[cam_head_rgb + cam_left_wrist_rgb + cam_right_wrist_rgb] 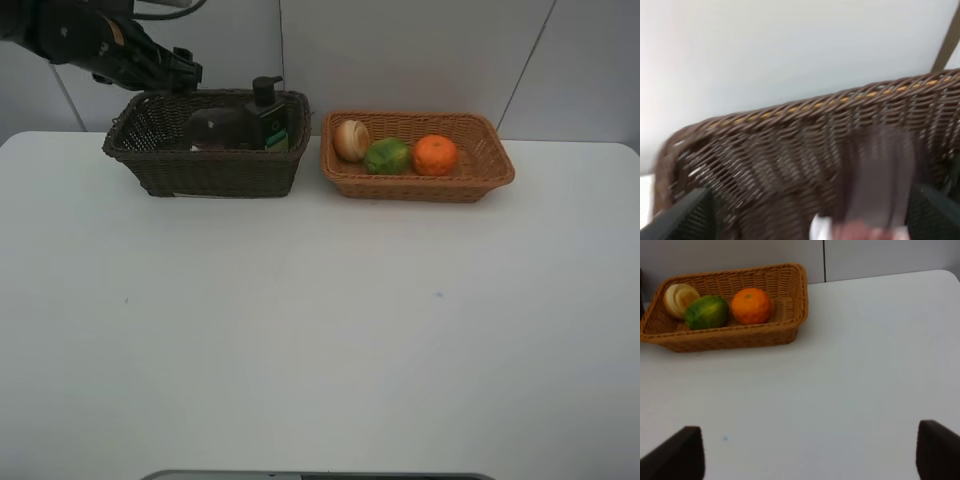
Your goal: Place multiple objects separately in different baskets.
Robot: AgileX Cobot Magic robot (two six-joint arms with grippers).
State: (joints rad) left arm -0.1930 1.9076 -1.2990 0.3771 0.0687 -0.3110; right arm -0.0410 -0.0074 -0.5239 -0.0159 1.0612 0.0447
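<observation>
The left gripper (188, 68) hangs just above the back left corner of the dark basket (215, 170), and from the left wrist camera its two fingertips show wide apart at the frame's lower corners, with a blurred purplish cup (880, 185) between them but, as far as the blur allows, not pinched; whether anything touches it cannot be told. From above, that cup (215, 128) sits inside the dark basket, just beside the dark pump bottle (267, 115), which stands upright against the basket's back right corner. A pink bottle is not clearly visible. Next to the dark basket, the light basket (420, 185) holds three fruits in a row: the pale apple-like one (351, 139) nearest the dark basket, the green fruit (387, 155) in the middle, the orange (435, 155) farthest from it. The right gripper (805, 447) looks on from well away from the dark basket, fingers spread, nothing between them. On handling, the cup looks light, thin-walled and slick, likely to flex or skid, so a gentle pinch across its rim or upper wall would suit. The pump bottle looks stiffer and heavier; its body just under the pump neck seems the safest hold. The fruits are round and firm, prone to roll, best taken across the widest part.
</observation>
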